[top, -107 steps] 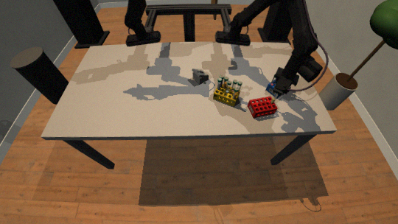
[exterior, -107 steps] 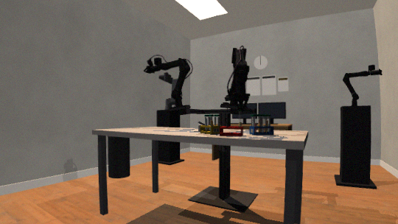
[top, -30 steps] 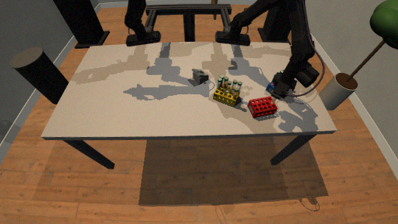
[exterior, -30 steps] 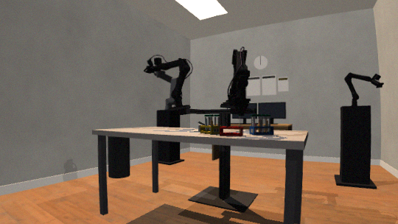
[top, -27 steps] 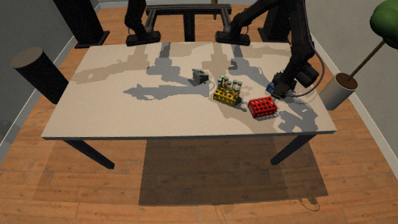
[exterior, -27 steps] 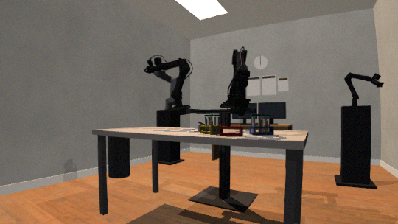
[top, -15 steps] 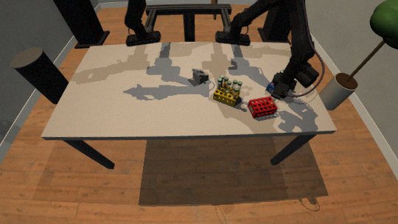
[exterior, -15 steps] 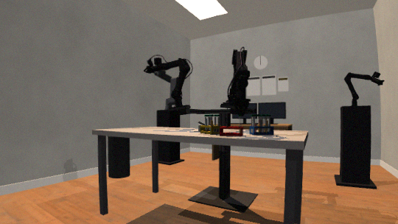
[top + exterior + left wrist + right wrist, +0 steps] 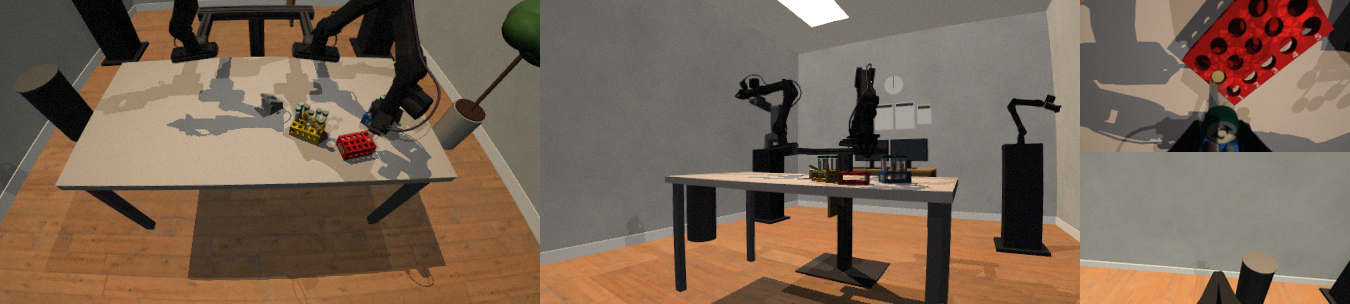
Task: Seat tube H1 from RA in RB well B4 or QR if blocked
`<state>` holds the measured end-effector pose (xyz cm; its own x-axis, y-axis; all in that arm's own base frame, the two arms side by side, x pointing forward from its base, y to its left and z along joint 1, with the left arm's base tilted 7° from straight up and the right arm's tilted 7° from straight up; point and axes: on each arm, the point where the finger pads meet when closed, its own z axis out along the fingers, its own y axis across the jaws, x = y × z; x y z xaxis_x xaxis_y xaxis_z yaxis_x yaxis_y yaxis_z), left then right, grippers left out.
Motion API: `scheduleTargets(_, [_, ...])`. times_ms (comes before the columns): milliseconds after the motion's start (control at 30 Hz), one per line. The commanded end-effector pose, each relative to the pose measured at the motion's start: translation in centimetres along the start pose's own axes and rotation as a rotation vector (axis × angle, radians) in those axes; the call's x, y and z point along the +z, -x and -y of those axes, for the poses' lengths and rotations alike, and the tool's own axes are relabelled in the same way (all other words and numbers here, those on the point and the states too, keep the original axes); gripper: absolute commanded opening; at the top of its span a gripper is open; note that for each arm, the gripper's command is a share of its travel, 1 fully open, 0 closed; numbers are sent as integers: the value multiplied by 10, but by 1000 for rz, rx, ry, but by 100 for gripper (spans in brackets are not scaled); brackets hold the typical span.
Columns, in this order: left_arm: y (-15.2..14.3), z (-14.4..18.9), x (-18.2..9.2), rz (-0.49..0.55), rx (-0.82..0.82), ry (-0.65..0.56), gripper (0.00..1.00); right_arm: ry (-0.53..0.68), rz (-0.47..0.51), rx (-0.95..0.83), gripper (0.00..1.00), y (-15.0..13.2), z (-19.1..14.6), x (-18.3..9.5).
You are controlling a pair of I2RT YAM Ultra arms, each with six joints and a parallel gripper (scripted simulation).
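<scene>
The pale table (image 9: 165, 160) (image 9: 790, 182) had a finely speckled top, flat and rectangular, its dark legs standing on wood-grain flooring. Toward the right lay the red rack (image 9: 356, 146) (image 9: 854, 181) (image 9: 1283, 58), an open-sided block with round wells and white lettering, level on the table. Left of it sat the yellow rack (image 9: 306, 132) (image 9: 823, 178), holding clear, green-capped tubes, and farther right the blue rack (image 9: 367, 120) (image 9: 885, 180) (image 9: 1207, 140), partly hidden under the left arm. A small, angular grey box (image 9: 272, 103) stood just beyond the yellow rack.

The left gripper (image 9: 378, 131) (image 9: 1218, 126) was low by the blue rack, its jaws closed on a capped tube (image 9: 1222, 123), holding it. The tube's cap was round and dark green, with a pale top and black characters too blurred to confirm as H1; its seating could not be told. The right gripper (image 9: 1218, 277), well away, had its jaws pressed together on nothing.
</scene>
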<state>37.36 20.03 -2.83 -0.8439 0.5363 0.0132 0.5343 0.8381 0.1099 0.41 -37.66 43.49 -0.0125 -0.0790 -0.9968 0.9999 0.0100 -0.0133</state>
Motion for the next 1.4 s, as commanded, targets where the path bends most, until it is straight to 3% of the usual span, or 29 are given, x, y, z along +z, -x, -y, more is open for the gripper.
scheduleTargets(0, [5,-8,-6,23,1,31,30,-23,28,11,0,21,7,-11])
scheduleTargets(267, [5,-8,-6,23,1,31,30,-23,28,11,0,21,7,-11])
scheduleTargets(333, [11,-19,-23,53,-1,70,30,-23,28,11,0,21,7,-11])
scheduleTargets(500, [10,-12,-37,42,2,51,30,-23,28,11,0,21,7,-11])
scheduleTargets(1367, [7,-4,-95,40,0,52,30,-23,28,11,0,21,7,-11])
